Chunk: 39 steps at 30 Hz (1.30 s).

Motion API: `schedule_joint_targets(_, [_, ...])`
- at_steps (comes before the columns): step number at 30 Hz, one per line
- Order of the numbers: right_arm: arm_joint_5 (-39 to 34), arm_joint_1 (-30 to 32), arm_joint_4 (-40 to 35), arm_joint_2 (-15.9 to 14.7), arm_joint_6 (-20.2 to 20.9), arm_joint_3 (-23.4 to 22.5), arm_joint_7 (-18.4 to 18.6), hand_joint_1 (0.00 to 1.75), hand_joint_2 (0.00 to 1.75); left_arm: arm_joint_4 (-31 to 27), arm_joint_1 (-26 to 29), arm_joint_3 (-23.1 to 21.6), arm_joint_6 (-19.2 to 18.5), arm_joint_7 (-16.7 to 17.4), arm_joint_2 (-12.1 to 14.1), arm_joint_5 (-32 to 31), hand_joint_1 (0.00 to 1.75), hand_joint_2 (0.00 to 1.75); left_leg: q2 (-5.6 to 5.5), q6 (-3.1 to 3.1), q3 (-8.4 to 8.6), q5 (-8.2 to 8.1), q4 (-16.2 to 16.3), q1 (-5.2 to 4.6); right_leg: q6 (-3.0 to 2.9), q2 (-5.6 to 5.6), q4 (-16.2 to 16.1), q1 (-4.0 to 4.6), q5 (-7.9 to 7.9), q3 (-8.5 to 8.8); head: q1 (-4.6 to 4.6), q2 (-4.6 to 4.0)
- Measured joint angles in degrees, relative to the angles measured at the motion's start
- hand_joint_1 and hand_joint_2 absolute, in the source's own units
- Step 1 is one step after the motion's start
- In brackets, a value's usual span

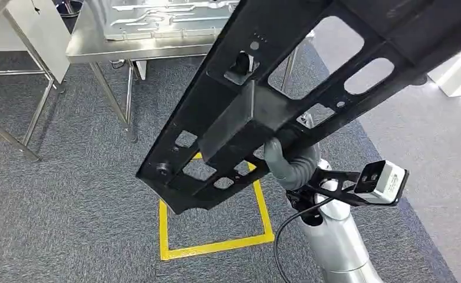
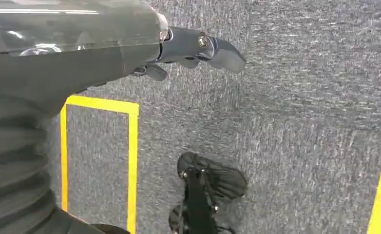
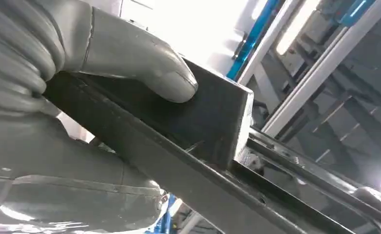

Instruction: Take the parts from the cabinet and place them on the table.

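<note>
Part (image 1: 310, 76): long black metal frame w/ cutouts, held by right hand (image 1: 290, 162); left hand (image 2: 198, 48) empty.

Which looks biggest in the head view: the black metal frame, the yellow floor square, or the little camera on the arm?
1. black metal frame, though it is nearest the camera, so it looks extra big
2. yellow floor square
3. arm camera

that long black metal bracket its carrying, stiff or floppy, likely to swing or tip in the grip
Probably stiff: the black metal bracket runs straight with no visible sag despite its cutouts. It likely wants to tip or swing, since the right robot hand holds it at one block while long ends overhang both ways. The thumb presses a smooth face, so it might slip.
</note>
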Motion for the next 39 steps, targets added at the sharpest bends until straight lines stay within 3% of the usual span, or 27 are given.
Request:
schedule_joint_targets(3, [0.0, 0.0, 0.0, 0.0, 0.0, 0.0, 0.0, 1.75, 1.75, 0.0, 0.0, 0.0, 0.0, 0.0, 0.0, 0.0, 0.00, 1.75, 0.00, -0.53, 2.09, -2.01, -0.1, 0.00, -0.82, -0.57, -13.6, 0.01, 9.20, 4.38, 0.00, 0.00])
schedule_joint_targets(4, [0.0, 0.0, 0.1, 0.0, 0.0, -0.1, -0.1, 1.75, 1.75, 0.0, 0.0, 0.0, 0.0, 0.0, 0.0, 0.0, 0.00, 1.75, 0.01, -0.93, 3.03, -2.50, 0.0, -0.10, -0.84, -0.68, -13.8, 0.53, 8.20, 4.14, -0.07, 0.02])
schedule_joint_targets(5, [0.0, 0.0, 0.1, 0.0, 0.0, -0.1, -0.1, 1.75, 1.75, 0.0, -0.1, 0.0, 0.0, 0.0, 0.0, 0.0, 0.00, 1.75, 0.10, -1.45, 3.06, -3.05, -0.2, -0.10, -1.32, -0.72, -13.8, 0.78, 7.15, 4.34, 0.02, 0.02])
schedule_joint_targets(8, [0.0, -0.1, 0.1, 0.0, 0.0, -0.3, -0.1, 1.75, 1.75, 0.0, -0.3, 0.0, 0.0, 0.0, 0.0, 0.0, 0.00, 1.75, 0.32, -2.40, 4.63, -2.59, 0.4, -0.15, -2.63, -0.27, -14.4, 0.63, 6.69, 6.26, 0.02, 0.02])
schedule_joint_targets(9, [0.0, -0.1, -0.1, 0.0, 0.0, -0.3, -0.2, 1.75, 1.75, 0.0, -0.5, 0.0, 0.0, -0.1, 0.1, 0.0, 0.00, 1.75, 0.32, -2.46, 3.42, -2.16, 3.0, 0.09, -2.86, -0.26, -14.9, 0.47, 6.30, 7.22, 0.06, 0.02])
schedule_joint_targets(10, [0.0, -0.2, -0.1, 0.1, 0.0, -0.3, -0.2, 1.75, 1.75, 0.0, -0.7, 0.0, 0.0, -0.1, 0.0, 0.0, 0.00, 1.75, 0.25, -2.65, 1.02, -1.66, 7.2, 0.08, -3.25, -0.37, -15.1, 0.45, 5.72, 8.07, 0.00, 0.02])
schedule_joint_targets(11, [0.0, -0.2, -0.1, 0.1, -0.1, -0.3, -0.1, 1.75, 1.75, 0.0, -0.7, 0.0, 0.0, -0.1, -0.1, -0.1, 0.00, 1.75, 0.25, -2.86, -1.84, -2.45, 11.3, 0.20, -3.47, -0.36, -15.1, 0.46, 5.13, 8.67, 0.02, 0.02])
schedule_joint_targets(13, [0.0, 0.1, -0.1, 0.1, -0.1, -0.3, 0.4, 1.75, 1.75, 0.0, -0.3, 0.0, 0.1, -0.1, 0.0, -0.1, 0.00, 1.75, 0.23, -3.21, -7.27, -7.29, 17.0, 0.17, -3.68, -0.05, -15.1, 0.59, 3.73, 10.18, 0.02, 0.02])
schedule_joint_targets(14, [0.0, 0.2, -0.1, 0.1, -0.2, -0.3, 0.6, 1.75, 1.75, 0.0, -0.1, 0.0, 0.1, -0.1, 0.0, -0.1, 0.00, 1.75, 0.23, -3.12, -8.81, -8.89, 17.2, 0.17, -3.64, 0.18, -15.1, 0.64, 3.08, 11.10, 0.02, 0.02])
schedule_joint_targets(15, [0.1, 0.3, -0.1, 0.1, -0.3, -0.3, 0.7, 1.75, 1.75, 0.0, 0.0, 0.0, 0.2, -0.1, 0.1, -0.1, 0.00, 1.75, 0.23, -2.92, -9.49, -9.10, 15.9, 0.17, -3.61, 0.34, -15.1, 0.69, 2.34, 12.08, 0.02, 0.02])
schedule_joint_targets(16, [0.1, 0.3, 0.0, 0.1, -0.4, -0.3, 0.8, 1.75, 1.75, 0.0, 0.0, 0.0, 0.2, -0.1, 0.1, -0.1, 0.00, 1.75, 0.23, -2.74, -9.50, -7.75, 13.2, 0.15, -3.57, 0.40, -15.1, 0.75, 1.56, 13.13, 0.02, 0.02])
schedule_joint_targets(17, [0.2, 0.3, 0.0, 0.1, -0.4, -0.3, 0.9, 1.75, 1.75, 0.0, 0.0, 0.0, 0.2, -0.1, 0.1, -0.1, 0.00, 1.75, 0.20, -2.34, -9.07, -4.16, 9.1, 0.05, -3.49, 0.40, -15.1, 0.86, 0.72, 14.29, 0.02, 0.02])
schedule_joint_targets(19, [1.3, 0.2, 0.2, 0.0, -1.1, -0.3, 1.5, 1.75, 1.75, 0.0, 0.3, 0.0, 0.3, -0.1, 0.2, 0.0, 0.00, 1.75, 0.01, -1.24, -8.90, 7.00, 2.7, -0.57, -3.19, 0.44, -14.9, 1.03, -0.81, 15.86, 0.04, 0.02])
schedule_joint_targets(20, [1.9, 0.3, 0.4, 0.0, -1.2, -0.2, 1.8, 1.75, 1.75, 0.0, 0.3, 0.1, 0.3, 0.0, 0.3, 0.0, 0.00, 1.75, 0.36, -1.14, -8.65, 5.29, 2.4, -0.80, -2.73, 0.40, -15.3, 1.06, -1.17, 15.94, -0.09, 0.02])
schedule_joint_targets(22, [2.8, 0.2, 0.5, 0.0, -1.6, -0.2, 2.0, 1.75, 1.75, 0.0, 0.1, 0.1, 0.4, -0.1, 0.3, 0.0, 0.00, 1.75, -0.38, -0.47, -8.22, 5.68, 1.8, -0.91, -1.90, 0.17, -14.9, 0.90, -1.02, 16.29, -0.02, 0.00])
schedule_joint_targets(24, [3.1, -0.1, 0.5, -0.1, -1.7, -0.2, 2.2, 1.75, 1.75, 0.0, 0.0, 0.1, 0.4, -0.1, 0.3, 0.0, 0.00, 1.75, -0.90, 0.03, -6.54, 5.55, 0.6, -0.36, -1.30, -0.12, -13.8, 0.83, -0.91, 16.19, -0.04, 0.00])
schedule_joint_targets(25, [3.5, -0.3, 0.5, -0.1, -1.9, -0.2, 2.3, 1.75, 1.75, 0.0, 0.0, 0.2, 0.4, -0.2, 0.4, 0.2, 0.00, 1.75, -1.28, 0.27, -5.82, 5.39, 0.3, -0.32, -0.99, -0.12, -11.3, 0.70, -0.99, 14.99, -0.04, 0.02])
schedule_joint_targets(26, [4.1, -0.6, 0.5, -0.1, -2.3, -0.1, 2.6, 1.75, 1.75, 0.0, -0.1, 0.2, 0.4, -0.2, 0.4, 0.2, 0.00, 1.75, -1.47, 0.53, -5.43, 5.11, 0.1, -0.31, -0.55, -0.10, -7.3, 0.54, -2.18, 12.41, -0.04, 0.02])
schedule_joint_targets(28, [4.4, -0.5, 0.9, -0.4, -2.6, -0.1, 3.1, 1.75, 1.75, 0.0, -0.1, 0.2, 0.4, -0.2, 0.4, 0.2, 0.00, 1.75, -1.83, 0.51, -4.78, 4.27, 0.1, -0.29, 0.09, -0.14, -0.3, 0.03, -5.87, 6.94, -0.02, 0.02])
schedule_joint_targets(29, [4.4, -0.4, 1.1, -0.4, -2.7, -0.1, 3.1, 1.75, 1.75, 0.0, 0.0, 0.2, 0.4, -0.2, 0.4, 0.2, 0.00, 1.75, -2.00, 0.51, -4.33, 3.85, 0.1, -0.28, 0.12, -0.14, 1.1, -0.15, -6.86, 5.15, -0.04, 0.02])
schedule_joint_targets(30, [4.3, -0.4, 1.2, -0.5, -2.7, 0.0, 3.1, 1.75, 1.75, 0.0, 0.1, 0.2, 0.3, -0.2, 0.4, 0.2, 0.00, 1.75, -2.21, 0.43, -3.65, 3.35, 0.1, -0.23, 0.26, -0.15, 0.6, -0.30, -6.34, 4.28, -0.02, 0.02])
schedule_joint_targets(31, [4.3, -0.4, 1.4, -0.5, -2.7, 0.0, 3.1, 1.75, 1.75, 0.0, 0.2, 0.2, 0.3, -0.2, 0.4, 0.2, 0.00, 1.75, -2.39, 0.29, -2.75, 2.72, 0.1, -0.15, 0.38, -0.15, -2.2, -0.44, -3.96, 4.44, -0.02, 0.02])
schedule_joint_targets(33, [4.3, -0.5, 1.4, -0.7, -2.8, 0.0, 3.1, 1.75, 1.75, 0.0, 0.1, 0.3, 0.2, -0.2, 0.4, 0.2, 0.00, 1.75, -2.57, -0.13, -0.96, 1.39, 0.1, -0.11, 0.36, -0.13, -11.5, -0.64, 4.05, 6.49, -0.02, 0.00])
schedule_joint_targets(34, [4.2, -0.4, 1.5, -0.9, -2.8, 0.1, 3.0, 1.75, 1.75, 0.0, 0.1, 0.3, 0.2, -0.2, 0.4, 0.2, 0.00, 1.75, -2.62, -0.47, -0.63, 0.84, 0.2, -0.18, 0.21, -0.13, -14.9, -0.63, 7.55, 6.54, -0.02, 0.02])
schedule_joint_targets(35, [4.1, -0.4, 1.6, -1.0, -2.8, 0.1, 2.8, 1.75, 1.75, 0.0, 0.0, 0.3, 0.2, -0.3, 0.4, 0.1, 0.00, 1.75, -2.88, -0.92, -0.45, 0.44, 0.3, -0.24, -0.21, -0.25, -14.7, -0.17, 5.34, 6.60, 0.02, 0.02])
schedule_joint_targets(36, [4.1, -0.3, 1.6, -1.0, -2.9, 0.1, 2.9, 1.75, 1.75, 0.0, -0.1, 0.3, 0.2, -0.3, 0.4, 0.1, 0.00, 1.75, -2.78, -1.41, -0.37, -0.12, 0.3, -0.22, -0.86, -0.12, -14.6, 0.00, 5.94, 6.83, -0.04, 0.02])
schedule_joint_targets(39, [4.2, -0.5, 1.6, -1.2, -2.9, 0.1, 2.8, 1.75, 1.75, 0.0, -0.1, 0.3, 0.1, -0.4, 0.4, 0.1, 0.00, 1.75, -2.12, -2.21, 0.41, -0.57, 1.1, -0.05, -2.27, -0.08, -15.3, -0.14, 5.48, 8.50, -0.02, 0.00])
